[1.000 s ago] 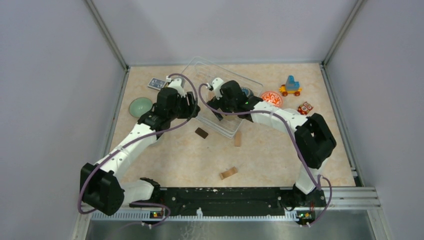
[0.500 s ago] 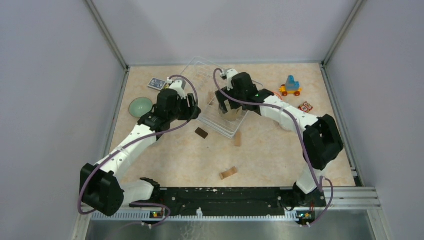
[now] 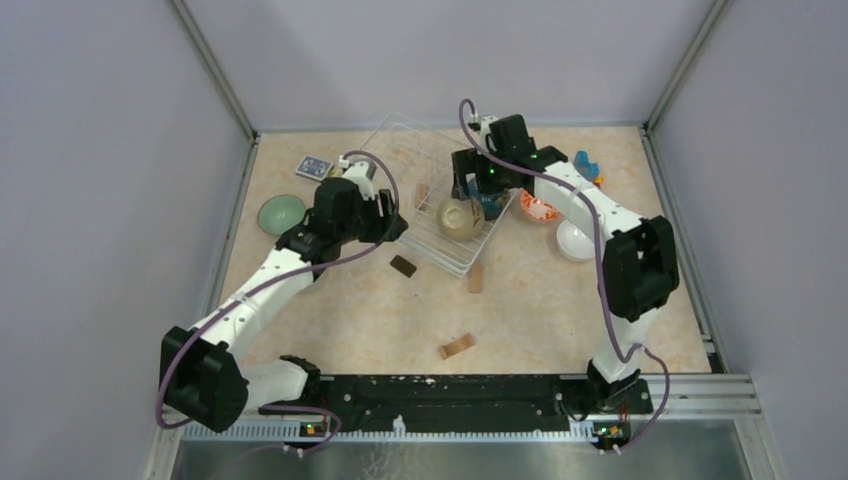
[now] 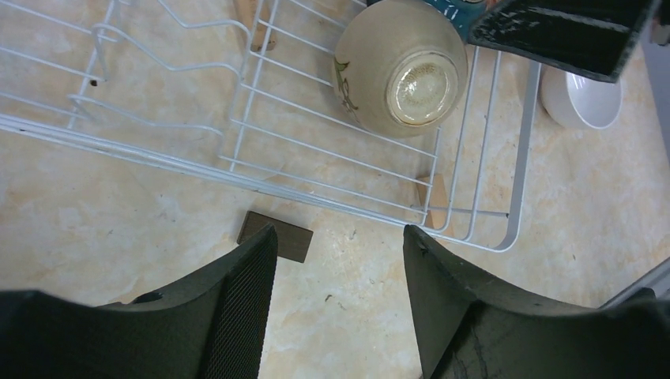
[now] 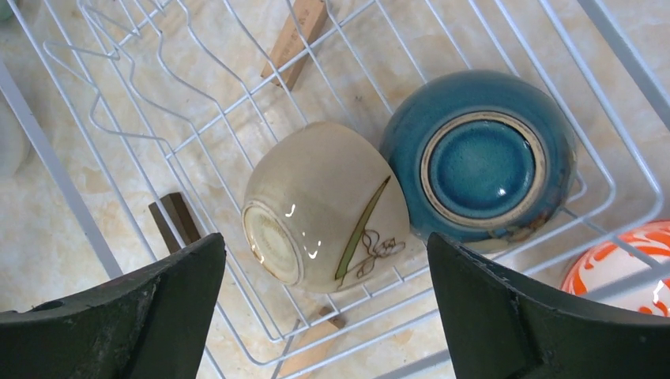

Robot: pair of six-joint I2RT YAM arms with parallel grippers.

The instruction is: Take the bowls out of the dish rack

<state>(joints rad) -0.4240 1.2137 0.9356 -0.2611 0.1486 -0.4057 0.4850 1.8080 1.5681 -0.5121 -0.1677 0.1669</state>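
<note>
The right hand [image 5: 324, 253] is now hanging over the far right corner of the dish rack [image 4: 523, 158], having left its near side. This is uncovering the beige bowl [image 5: 324, 213] and a white bowl [image 3: 576, 241] on the tabletop [image 3: 380, 320]. The left hand [image 4: 338, 237] is staying put, fingers apart and empty, above a dark block [image 4: 276, 235] just outside the rack. The right hand is spreading wide, gripping nothing. Directly below it the beige bowl is lying tipped, glossy, with a leaf-and-flower sketch. It is touching the upturned teal bowl [image 5: 480, 162].
</note>
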